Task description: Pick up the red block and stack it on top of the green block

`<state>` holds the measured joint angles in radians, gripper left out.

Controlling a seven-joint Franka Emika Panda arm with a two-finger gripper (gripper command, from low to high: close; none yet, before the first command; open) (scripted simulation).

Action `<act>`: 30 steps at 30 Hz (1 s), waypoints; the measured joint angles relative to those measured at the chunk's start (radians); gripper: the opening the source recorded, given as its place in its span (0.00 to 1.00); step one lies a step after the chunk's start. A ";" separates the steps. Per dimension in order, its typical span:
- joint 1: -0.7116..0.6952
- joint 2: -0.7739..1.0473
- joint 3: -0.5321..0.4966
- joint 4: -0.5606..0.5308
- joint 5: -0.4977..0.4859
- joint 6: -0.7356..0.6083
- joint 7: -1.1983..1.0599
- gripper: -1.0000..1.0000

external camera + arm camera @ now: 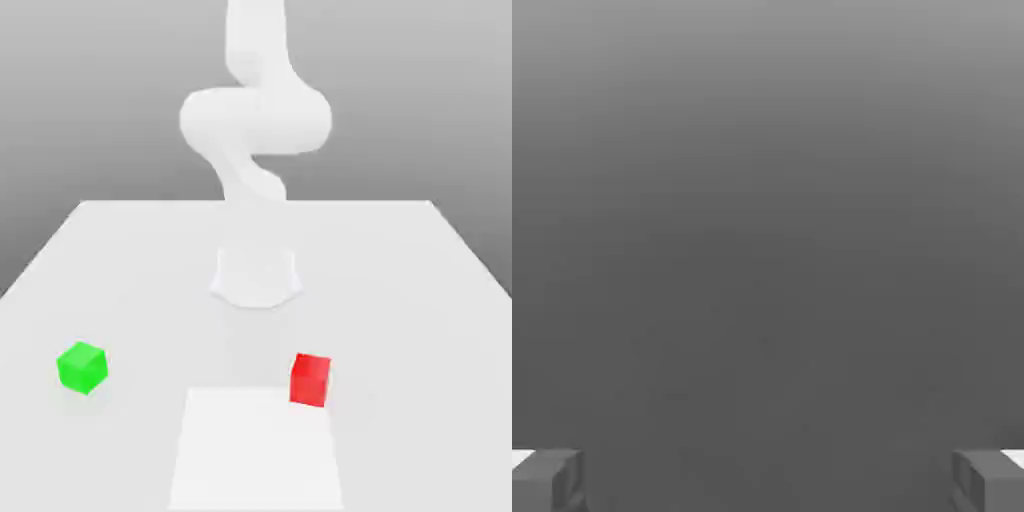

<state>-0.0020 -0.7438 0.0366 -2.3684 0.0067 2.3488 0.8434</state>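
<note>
Red block [311,379] is being seen resting on the tabletop [420,300], near the front edge, a little toward the exterior view's right of centre. One lower corner is sitting just at the edge of a brighter white rectangular patch [257,450] that is running to the tabletop's front edge.

Green block [82,367] is being seen resting on the tabletop too, near the front-left corner in the exterior view, turned slightly so one vertical edge is facing the camera. The two blocks are being kept well apart, with bare surface between them. Neither is being touched or held.

Arm [255,120] is being shown white and washed out, rising from its round base [256,278] at mid-table, toward the back edge, folding above it.

Gripper [768,480]: in the hand view the two grey fingers [547,480] are being shown spread wide, at opposite sides of the frame, with nothing between them but a plain grey surface.
</note>
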 joint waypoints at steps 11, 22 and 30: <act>0.003 0.305 0.146 -0.361 0.046 0.256 0.225 0.50; 0.108 0.698 0.192 -0.581 0.295 0.563 0.242 0.50; 0.141 0.846 0.152 -0.563 0.288 0.686 0.243 0.50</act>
<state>0.1393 0.1019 0.1883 -2.9316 0.2942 3.0343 1.0866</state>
